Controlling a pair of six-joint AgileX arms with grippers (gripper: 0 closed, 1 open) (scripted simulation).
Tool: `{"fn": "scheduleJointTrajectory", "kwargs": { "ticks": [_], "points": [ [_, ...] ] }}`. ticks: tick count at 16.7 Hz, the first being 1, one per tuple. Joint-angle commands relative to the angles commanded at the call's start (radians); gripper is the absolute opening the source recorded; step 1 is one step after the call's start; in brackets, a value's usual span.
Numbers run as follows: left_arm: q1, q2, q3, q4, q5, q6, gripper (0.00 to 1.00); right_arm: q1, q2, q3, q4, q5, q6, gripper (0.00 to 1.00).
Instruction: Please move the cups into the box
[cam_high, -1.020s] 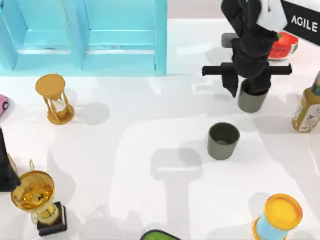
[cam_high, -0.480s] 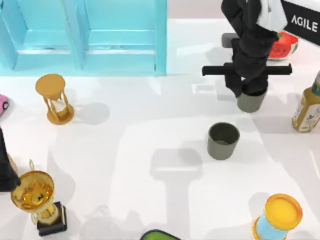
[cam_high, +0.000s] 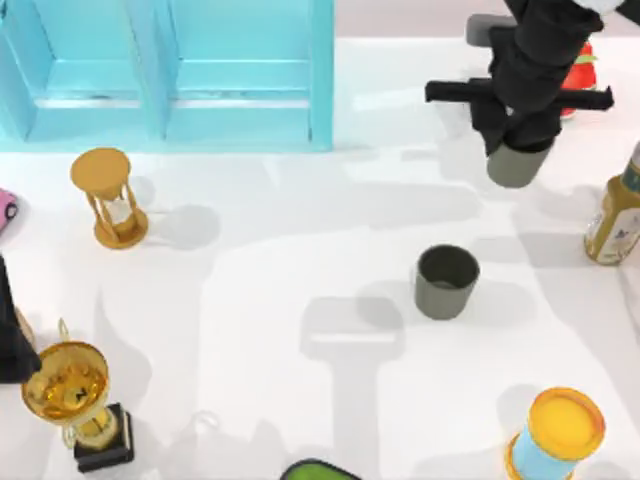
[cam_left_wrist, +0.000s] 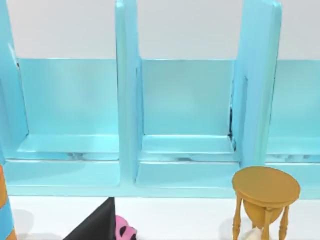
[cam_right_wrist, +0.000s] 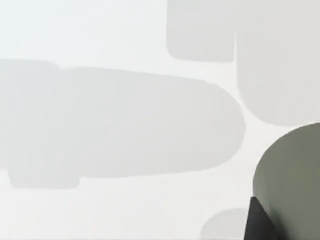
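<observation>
Since the earlier frames, the right gripper had risen and shifted toward the far right of the surface, taking one grey cup with it; that cup had stood on the surface a second before and now hung off it, its shadow lying apart from it. The fingers were closed on the cup's rim, and the right wrist view showed the cup's wall with a dark fingertip against it, above bare white surface. The second cup sat upright and untouched right of centre, well apart from the lifted one. The blue box stood along the far left edge, its compartments open toward the left wrist camera. A golden hourglass stood just before the box. The left arm stayed parked at the left edge, near the golden trophy; whether its fingers were open could not be told. A yellow-lidded blue can stood near right, and a bottle at the right edge.
</observation>
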Motion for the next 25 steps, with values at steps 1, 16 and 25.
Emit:
{"fn": "scheduleJointTrajectory", "kwargs": {
  "ticks": [1,16,25],
  "points": [
    [0.000,0.000,0.000,0.000,0.000,0.000,1.00,-0.016,-0.010,0.019,-0.018,-0.006,-0.016,0.00],
    [0.000,0.000,0.000,0.000,0.000,0.000,1.00,-0.188,-0.084,0.085,-0.163,0.048,-0.203,0.00],
    [0.000,0.000,0.000,0.000,0.000,0.000,1.00,-0.641,-0.607,-0.218,-0.060,0.021,-0.659,0.00]
  ]
}}
